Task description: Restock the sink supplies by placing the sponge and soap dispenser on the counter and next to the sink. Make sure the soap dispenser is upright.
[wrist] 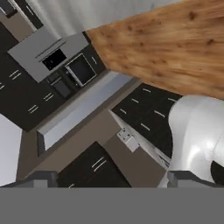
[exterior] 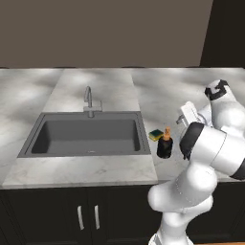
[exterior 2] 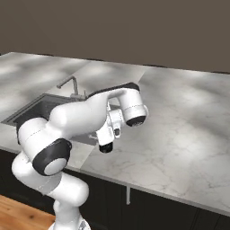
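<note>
The large rectangular dark grey recessed sink (exterior: 88, 135) serves as the landmark. Just beside its right rim, on the light grey-white marbled stone table (exterior: 191, 91), stand the two supplies. The squat black round-bodied soap dispenser with an orange pump top (exterior: 165, 144) is upright, pump uppermost, near the table's front edge. The small yellow sponge with a green scrub face (exterior: 155, 135) lies flat right behind it, a little nearer the sink; whether the two touch I cannot tell. Both sit where a hand at the basin would reach them, so the task looks all but done.

The white arm's claw (exterior 2: 106, 147) hangs to the right of the sink over the table's front part, clasping nothing. The hand view looks off across the room at dark cabinets and a wooden floor rather than at the supplies, and its two finger tips (wrist: 41, 178) stand far apart at either side, so the claw is spread wide, as fits a hand that has let go.
</note>
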Available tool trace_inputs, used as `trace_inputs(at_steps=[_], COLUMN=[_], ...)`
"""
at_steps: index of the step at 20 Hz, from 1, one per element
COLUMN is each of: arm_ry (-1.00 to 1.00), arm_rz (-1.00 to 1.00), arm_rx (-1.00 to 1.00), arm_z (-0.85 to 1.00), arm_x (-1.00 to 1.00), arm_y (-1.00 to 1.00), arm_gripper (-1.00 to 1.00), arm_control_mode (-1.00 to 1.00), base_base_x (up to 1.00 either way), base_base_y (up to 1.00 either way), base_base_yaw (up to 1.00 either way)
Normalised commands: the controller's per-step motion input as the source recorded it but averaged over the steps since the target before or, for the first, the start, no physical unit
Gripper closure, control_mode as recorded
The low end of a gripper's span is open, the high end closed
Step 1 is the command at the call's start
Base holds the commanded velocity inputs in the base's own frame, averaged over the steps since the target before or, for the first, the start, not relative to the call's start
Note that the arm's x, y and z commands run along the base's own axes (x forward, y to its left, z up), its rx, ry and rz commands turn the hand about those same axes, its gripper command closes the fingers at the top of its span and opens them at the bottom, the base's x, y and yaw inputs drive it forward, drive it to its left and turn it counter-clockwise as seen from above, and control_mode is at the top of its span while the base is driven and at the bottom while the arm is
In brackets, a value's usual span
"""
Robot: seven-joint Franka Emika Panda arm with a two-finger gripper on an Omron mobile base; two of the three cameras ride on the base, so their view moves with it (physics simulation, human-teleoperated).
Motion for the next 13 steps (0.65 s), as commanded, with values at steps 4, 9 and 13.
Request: trace_inputs(at_steps=[4,9,13], arm_ry=[-0.23,-0.26,-0.19], arm_rz=[-0.05,-0.09,-0.12], arm_rx=[-0.11,-0.22,-0.28], arm_z=[0.36,0.37,0.44], arm_x=[-0.72,-0.69,-0.51], arm_y=[0.24,0.28,0.44], arm_gripper=[-1.00,-1.00,-1.00], arm_control_mode=[-1.00,-1.00,-1.00], base_base_x=[0.00,0.00,0.00], base_base_y=[0.00,0.00,0.00], base_base_yaw=[0.00,0.00,0.00])
